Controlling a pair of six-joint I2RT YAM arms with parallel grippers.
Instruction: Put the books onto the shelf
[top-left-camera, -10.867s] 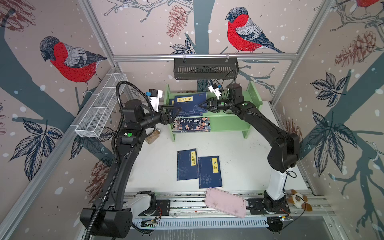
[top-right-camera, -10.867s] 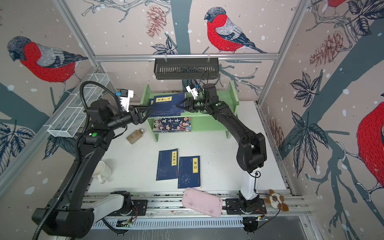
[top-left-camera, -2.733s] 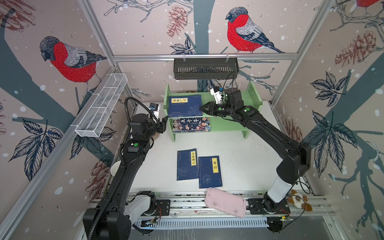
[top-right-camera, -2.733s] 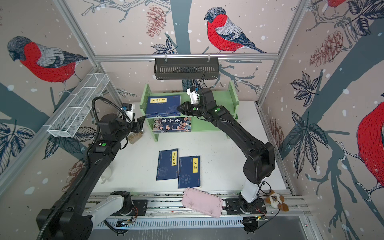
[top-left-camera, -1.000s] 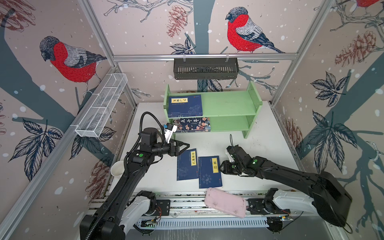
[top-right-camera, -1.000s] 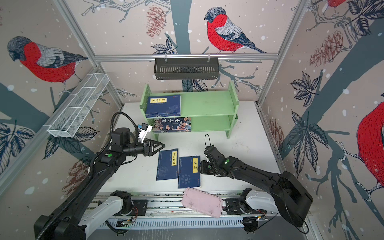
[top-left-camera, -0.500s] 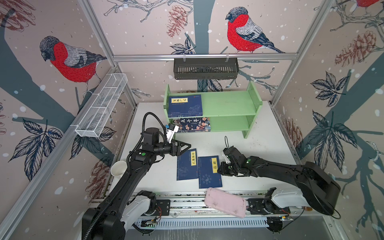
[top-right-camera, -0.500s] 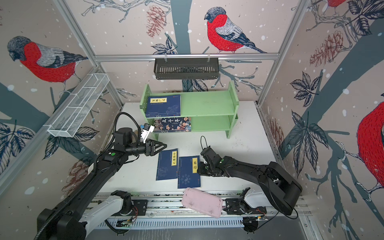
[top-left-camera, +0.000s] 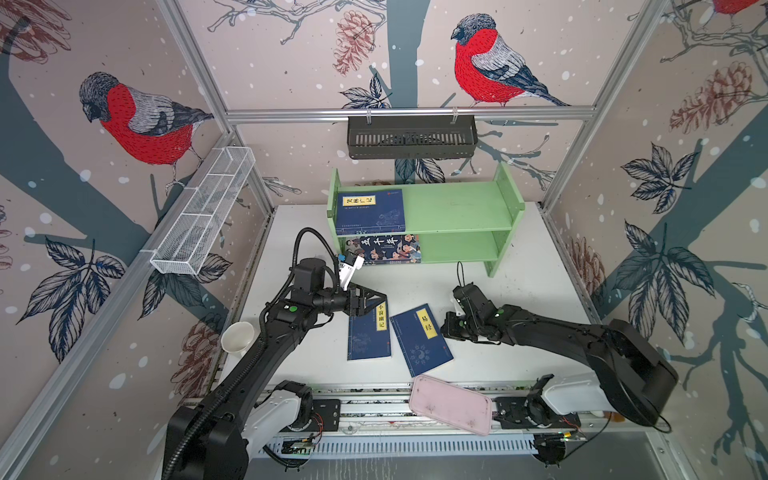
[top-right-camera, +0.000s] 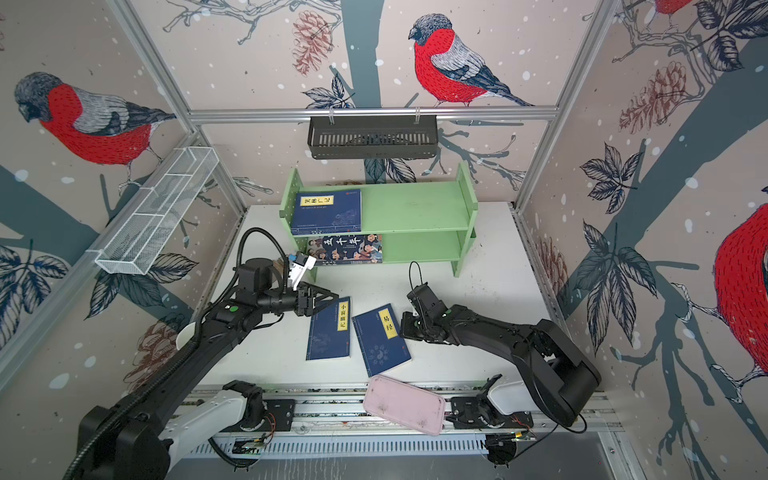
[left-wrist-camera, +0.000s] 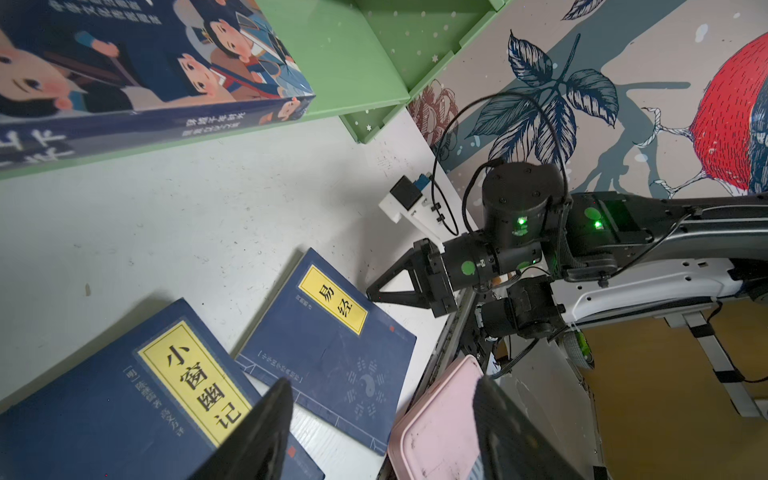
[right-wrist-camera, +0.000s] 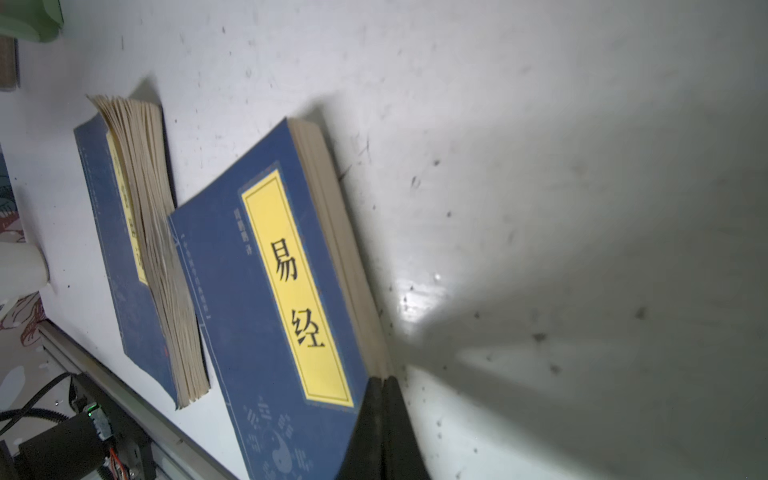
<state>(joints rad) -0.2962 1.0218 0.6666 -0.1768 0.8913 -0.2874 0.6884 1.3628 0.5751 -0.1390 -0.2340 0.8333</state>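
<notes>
Book (right-wrist-camera: 270, 291): right gripper (right-wrist-camera: 382, 386) closed at edge; left gripper (left-wrist-camera: 382, 379) wide.

- Robot lab cell, this: aluminium frame (top-left-camera: 411, 113) boxes it in, bird-print panels (top-left-camera: 141, 124) serve as walls.
- Left arm (top-left-camera: 266, 345) and right arm (top-left-camera: 552, 332) sit on a rail (top-left-camera: 374, 411) up front, with wiring and a circuit board (top-left-camera: 297, 448) bare below.
- White table (top-left-camera: 519, 282) carries a shelf (top-left-camera: 457, 208) and books (top-left-camera: 369, 340).

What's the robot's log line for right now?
left gripper: open, by left table book | right gripper: shut, tips at right table book's edge | shelf: navy book, cartoon book
</notes>
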